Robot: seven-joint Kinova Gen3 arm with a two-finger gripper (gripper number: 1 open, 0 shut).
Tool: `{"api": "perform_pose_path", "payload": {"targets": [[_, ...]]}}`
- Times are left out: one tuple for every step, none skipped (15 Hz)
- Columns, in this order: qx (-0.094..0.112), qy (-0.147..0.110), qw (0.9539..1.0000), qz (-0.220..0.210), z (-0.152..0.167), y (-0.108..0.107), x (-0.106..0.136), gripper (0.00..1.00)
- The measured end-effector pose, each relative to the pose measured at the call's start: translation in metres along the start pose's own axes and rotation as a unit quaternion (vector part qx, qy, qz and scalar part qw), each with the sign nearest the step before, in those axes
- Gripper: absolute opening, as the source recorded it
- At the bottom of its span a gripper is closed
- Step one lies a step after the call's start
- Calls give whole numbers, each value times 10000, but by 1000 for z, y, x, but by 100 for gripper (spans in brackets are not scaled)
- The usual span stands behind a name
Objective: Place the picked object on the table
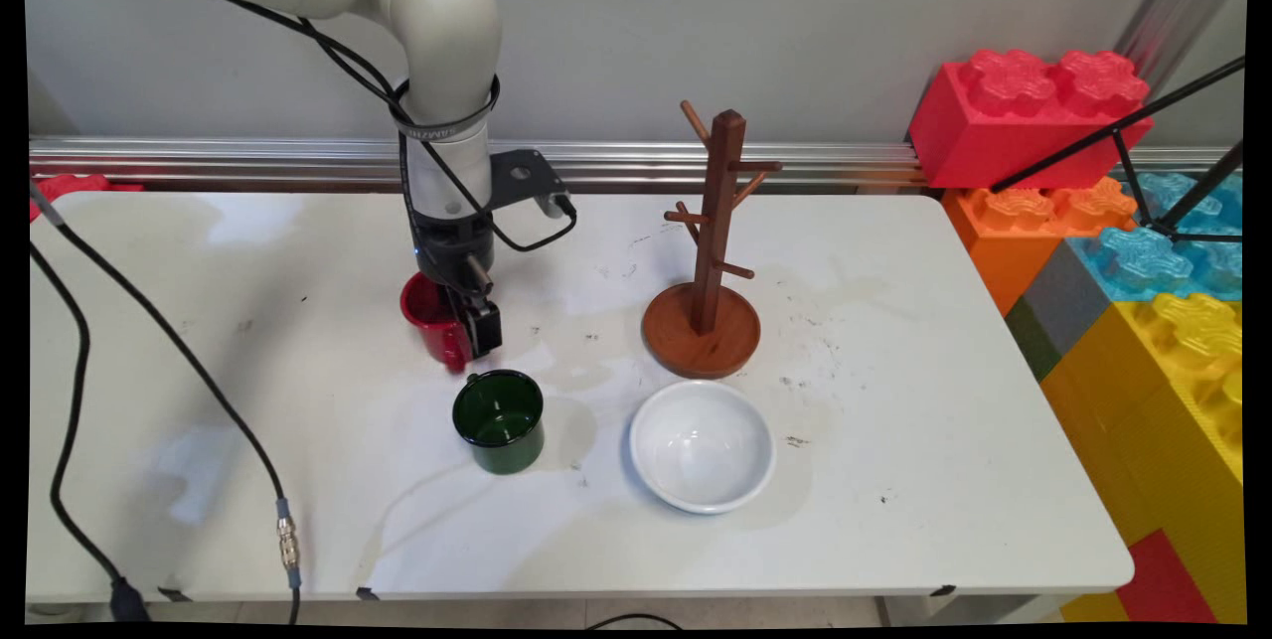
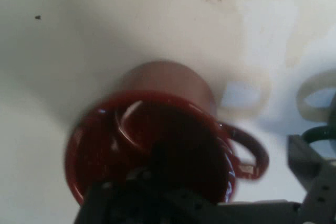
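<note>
The black two-finger gripper (image 1: 467, 321) is down at the rim of the glossy red enamel mug (image 1: 429, 319), which stands left of the centre of the white table (image 1: 894, 480); the hand view shows the linkage over the mug's mouth, with one finger seemingly inside it and the handle (image 2: 251, 153) off to one side. The jaws are standing open, not pressed onto the wall. If they close only on the thin rim, the mug could tilt or slip out, and a swing toward the near edge might knock the dark green enamel mug (image 1: 499, 420) standing just beside it. A white ceramic bowl (image 1: 703, 445) sits nearer the front edge, a brown wooden mug tree (image 1: 708, 251) behind it. The tabletop is scuffed and stained; big coloured toy bricks (image 1: 1033, 112) are stacked past its right edge against a grey wall.
</note>
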Motion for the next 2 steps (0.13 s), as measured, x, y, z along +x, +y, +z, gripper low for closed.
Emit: {"api": "perform_pose_path", "payload": {"targets": [[2, 26, 10000, -4, 0, -1, 1, 100], [7, 61, 10000, -12, 0, -2, 2, 100]]}}
